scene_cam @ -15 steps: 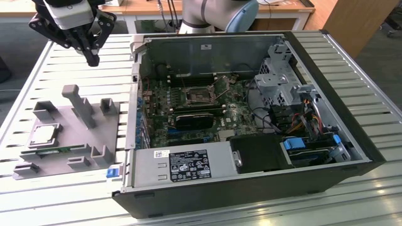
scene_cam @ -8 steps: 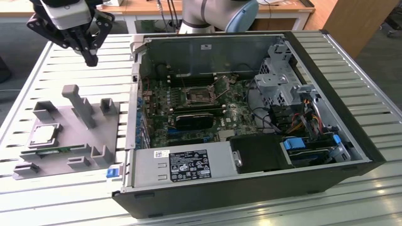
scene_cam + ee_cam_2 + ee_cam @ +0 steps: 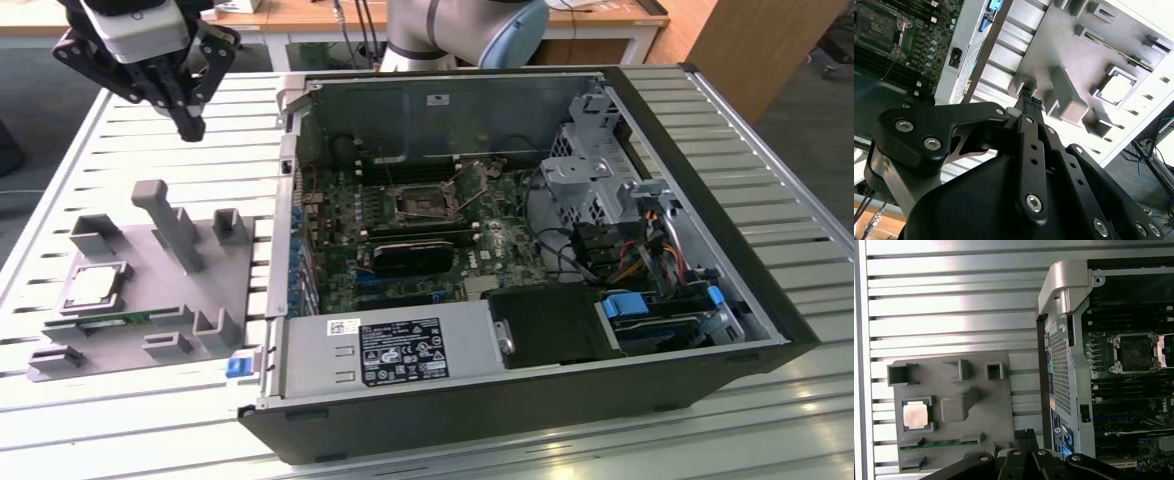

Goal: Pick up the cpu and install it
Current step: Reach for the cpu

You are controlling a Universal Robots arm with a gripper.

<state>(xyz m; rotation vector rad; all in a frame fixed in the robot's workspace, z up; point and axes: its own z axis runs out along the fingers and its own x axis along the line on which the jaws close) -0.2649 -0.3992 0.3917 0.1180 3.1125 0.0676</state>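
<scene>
Gripper [image 3: 191, 128] hangs narrow and empty; cpu [image 3: 96, 287] rests well below it in the holder [image 3: 187, 292]; socket [image 3: 427, 203] vacant. Pickup not begun.

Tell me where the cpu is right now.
The cpu lies in a square pocket of the grey holder tray on the exterior view's left, beside the green memory stick and outside the open computer case.

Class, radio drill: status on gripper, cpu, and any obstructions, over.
Gripper shut, empty, hovering apart from grey fixture. Cpu lying in it, untouched. Tall post stands beside it; nothing on top.
</scene>
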